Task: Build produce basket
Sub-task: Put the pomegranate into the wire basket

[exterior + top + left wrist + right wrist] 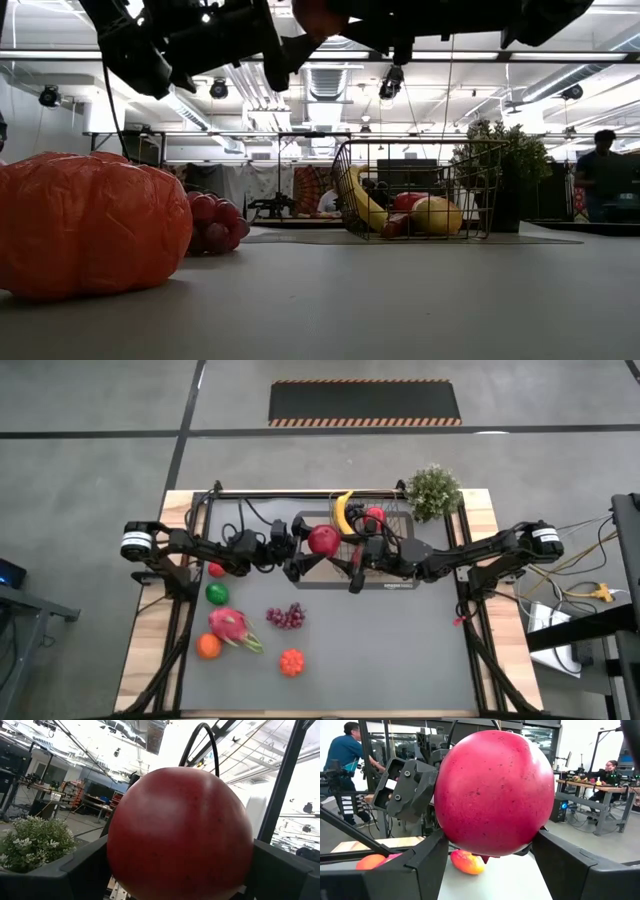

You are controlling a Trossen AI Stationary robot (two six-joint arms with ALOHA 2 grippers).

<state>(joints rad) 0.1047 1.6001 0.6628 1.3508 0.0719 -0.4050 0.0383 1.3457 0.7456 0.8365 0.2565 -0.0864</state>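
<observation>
Two pincers (307, 561) (343, 565), one basket (392, 582) (wire), one plant (433, 491).

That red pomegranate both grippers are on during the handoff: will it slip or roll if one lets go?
The red pomegranate looks smooth and glossy, so it may slip between flat fingers. It is round, so if dropped it would probably roll on the table. It looks rigid, showing no denting between the left gripper and right gripper.

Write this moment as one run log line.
left gripper: on red pomegranate | right gripper: on same pomegranate | handover beside basket
</observation>
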